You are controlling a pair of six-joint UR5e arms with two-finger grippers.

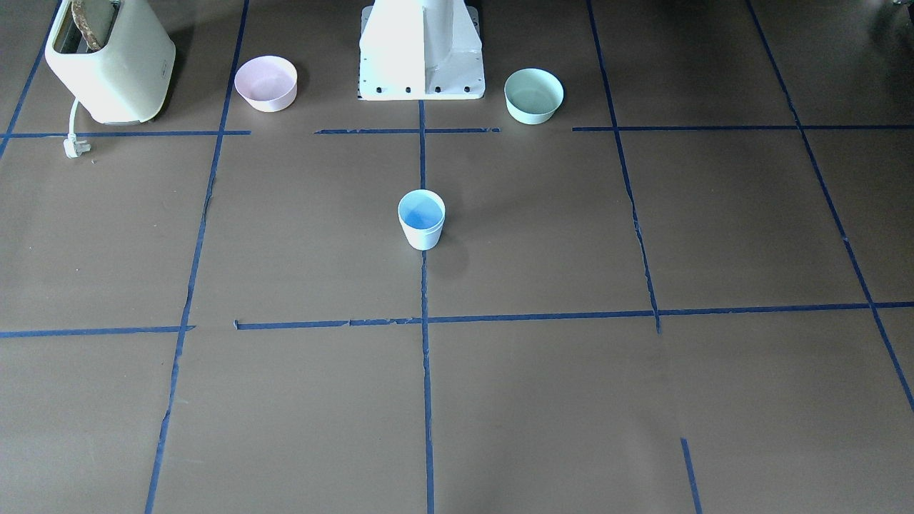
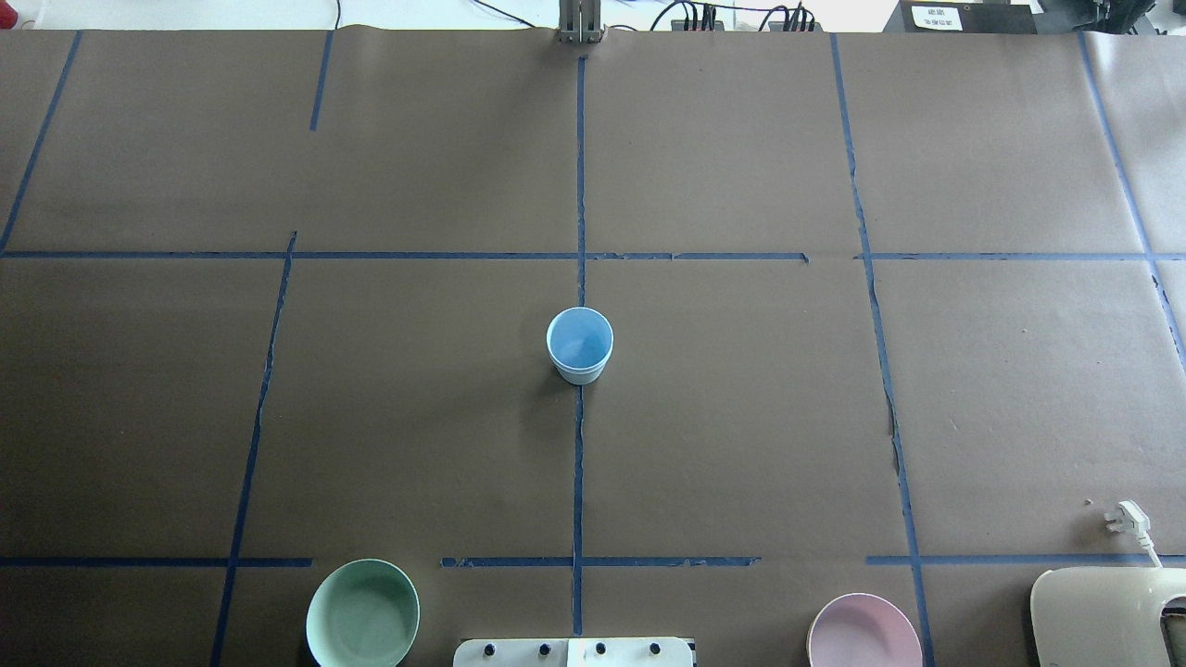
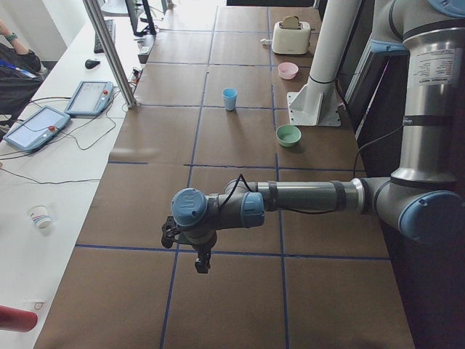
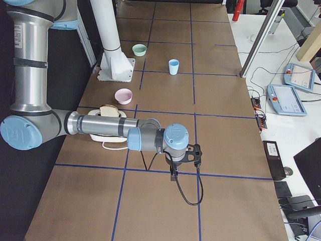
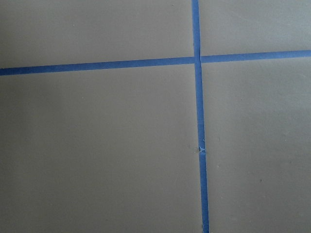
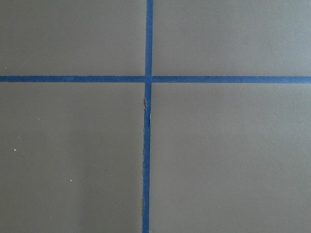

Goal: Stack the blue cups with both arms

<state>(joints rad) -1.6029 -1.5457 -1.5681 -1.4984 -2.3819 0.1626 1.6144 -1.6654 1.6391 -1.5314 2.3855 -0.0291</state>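
Standing upright on the centre tape line [image 1: 426, 357], a pale blue cup [image 1: 421, 220] occupies the middle of the brown-papered table [image 1: 643, 400], well apart from both arms; whether another is nested inside cannot be told. Near the white pedestal [image 1: 421, 50], a pink bowl [image 1: 265, 83] sits on the robot's right and a mint-green bowl [image 1: 533, 95] on its left, with a cream toaster [image 1: 107, 61] holding bread beyond the pink bowl. The left arm [image 3: 312, 196] reaches low over the table's left end, left gripper [image 3: 203, 263] pointing down above a tape crossing [image 5: 197, 59]; the right arm [image 4: 100, 124] does likewise at the opposite end, right gripper [image 4: 173, 175] downward. Each shows only from the side, so whether the fingers are spread or pressed together cannot be told.
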